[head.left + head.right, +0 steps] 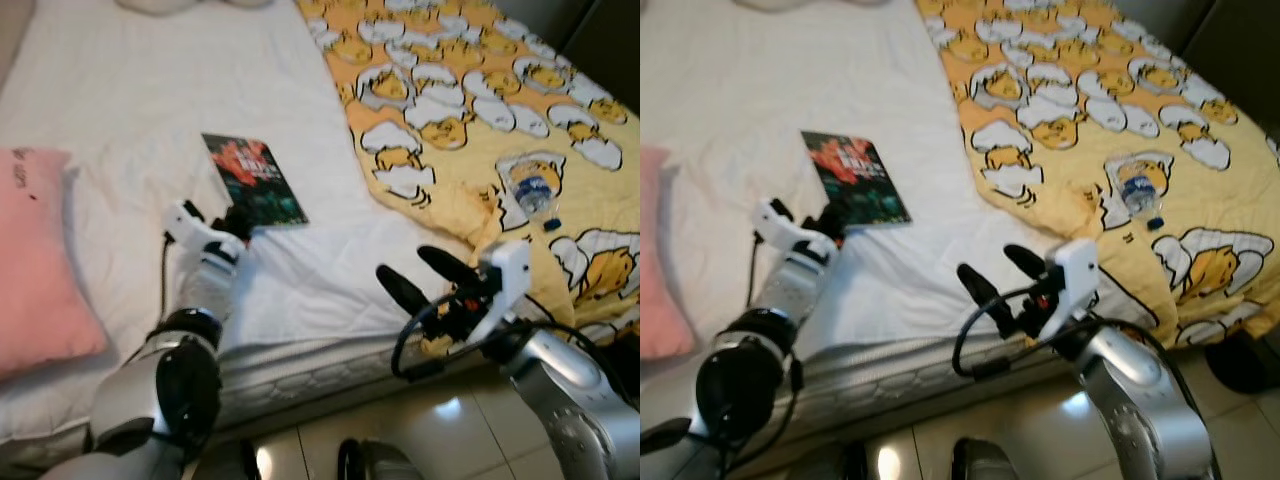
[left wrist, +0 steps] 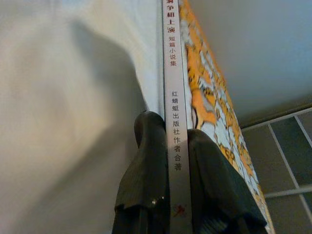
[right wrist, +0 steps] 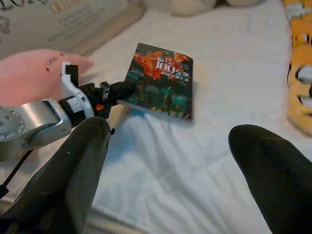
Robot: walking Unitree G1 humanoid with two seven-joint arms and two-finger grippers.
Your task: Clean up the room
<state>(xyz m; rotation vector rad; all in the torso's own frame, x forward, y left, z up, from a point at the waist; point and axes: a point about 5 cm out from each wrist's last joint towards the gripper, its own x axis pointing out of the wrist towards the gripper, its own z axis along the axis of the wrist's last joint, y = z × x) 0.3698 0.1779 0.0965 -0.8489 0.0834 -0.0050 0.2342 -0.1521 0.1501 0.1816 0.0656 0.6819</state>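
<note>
I stand at the near edge of a bed (image 1: 140,90) covered with a white sheet, looking down across it. My left hand (image 1: 237,222) reaches out over the sheet and grips a book (image 1: 255,180) by its near edge. In the left wrist view the two black fingers (image 2: 146,175) press on either side of the book's pale spine (image 2: 174,122), which carries printed characters. The book has a dark cover with red and green artwork and is held up off the sheet, roughly over the middle of the bed.

My right hand (image 1: 422,272) hovers at the near edge of the mattress, to the right of the book and well apart from it. Its two fingers are spread wide with nothing between them, pointing left toward the book and my left arm.

A yellow blanket (image 1: 470,90) with a white and yellow cartoon print covers the right side of the bed, from the far end to the near edge. A clear plastic bottle (image 1: 532,190) with a blue label lies on this blanket, far beyond my right hand.

A pink pillow (image 1: 35,265) rests on the left side of the bed, near me. The floor (image 1: 450,425) below the mattress is pale and glossy.
</note>
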